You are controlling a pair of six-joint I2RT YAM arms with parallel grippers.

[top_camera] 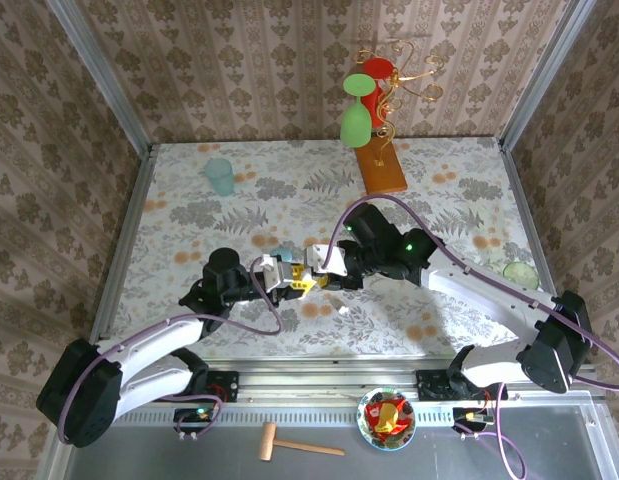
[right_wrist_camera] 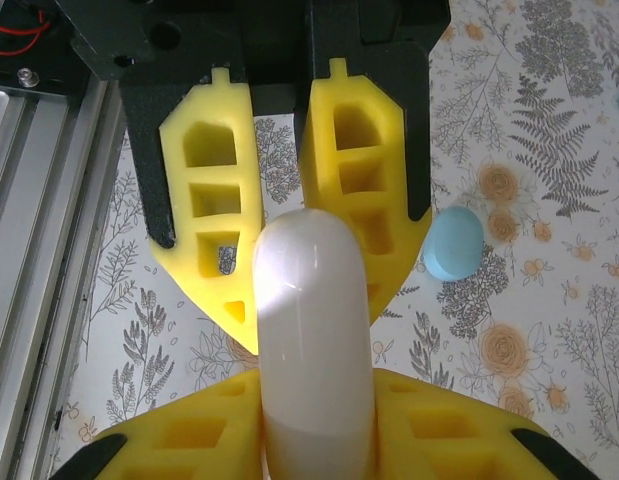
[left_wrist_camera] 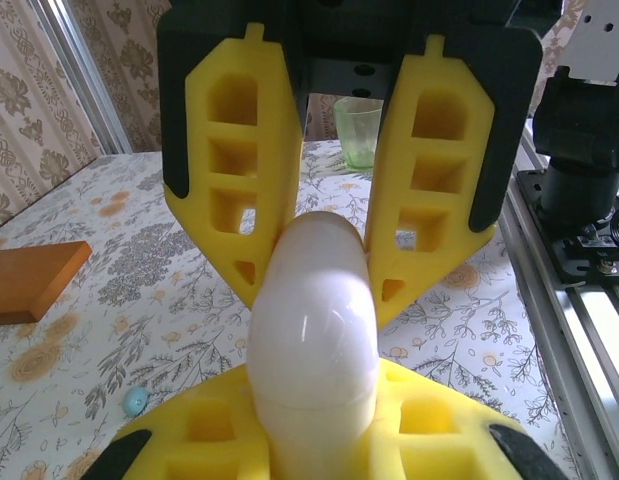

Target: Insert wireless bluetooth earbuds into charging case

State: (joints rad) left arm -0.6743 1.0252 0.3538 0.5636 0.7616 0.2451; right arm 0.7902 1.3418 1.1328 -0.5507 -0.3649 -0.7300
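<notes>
From above, my left gripper (top_camera: 282, 277) and right gripper (top_camera: 317, 270) meet tip to tip over the middle of the flowered table (top_camera: 459, 200). A tiny white earbud (top_camera: 342, 308) lies on the table just on the near side of my right gripper, and a blue case (top_camera: 279, 253) sits just beyond my left.

At my left wrist, my left jaws pinch one end of a white case (left_wrist_camera: 314, 330) and my right jaws clamp the other. A pale blue piece (left_wrist_camera: 136, 401) lies on the table; I cannot tell whether it is a bud or a case.

At my right wrist, both pairs of jaws grip the white case, and the blue case lies beside them.
</notes>
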